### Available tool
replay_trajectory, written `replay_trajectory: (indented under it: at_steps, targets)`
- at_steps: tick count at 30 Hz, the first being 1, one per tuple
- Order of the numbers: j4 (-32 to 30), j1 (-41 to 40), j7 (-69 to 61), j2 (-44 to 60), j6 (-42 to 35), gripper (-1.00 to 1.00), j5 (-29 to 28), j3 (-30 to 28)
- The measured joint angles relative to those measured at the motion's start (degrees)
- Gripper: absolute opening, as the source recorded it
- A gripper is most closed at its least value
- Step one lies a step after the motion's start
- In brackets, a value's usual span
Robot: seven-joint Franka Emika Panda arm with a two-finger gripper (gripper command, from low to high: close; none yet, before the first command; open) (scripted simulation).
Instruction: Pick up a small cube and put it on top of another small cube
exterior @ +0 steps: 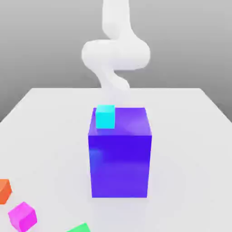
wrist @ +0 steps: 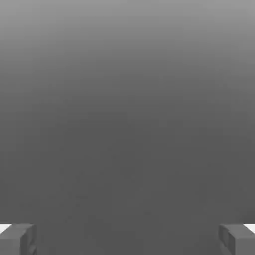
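A small cyan cube [exterior: 105, 116] rests on the top face of a tall blue block [exterior: 120, 158], near its corner on the exterior view's left. Three more small cubes lie on the white table: an orange one [exterior: 4, 190], a magenta one [exterior: 22, 216] and a green one [exterior: 79, 228], all at the near left of the exterior view. My white arm [exterior: 115, 52] curls down behind the blue block. In the hand view my gripper [wrist: 127, 240] is open, its fingertips [wrist: 18, 239] wide apart with nothing between them, facing plain grey background.
The white table [exterior: 190, 149] stretches around the blue block, with bare surface on the exterior view's right and behind the block. The orange and green cubes are cut off by the picture's edges.
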Motion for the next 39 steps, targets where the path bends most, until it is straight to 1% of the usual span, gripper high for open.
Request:
replay_trajectory:
  at_steps: [18,29,33,34,39]
  targets:
    - [-0.01,-5.38,-0.36,37.74,11.21,0.00,6.98,-9.88]
    - [0.05,-11.22,0.02,60.45,18.31,0.00,10.28,-12.51]
    - [1.65,-13.70,-2.01,68.78,23.98,0.00,13.31,-10.00]
    - [1.99,-14.37,-2.29,70.26,25.10,-1.00,13.70,-9.25]
    - [1.99,-14.38,-2.27,70.26,25.10,-1.00,13.69,-9.23]
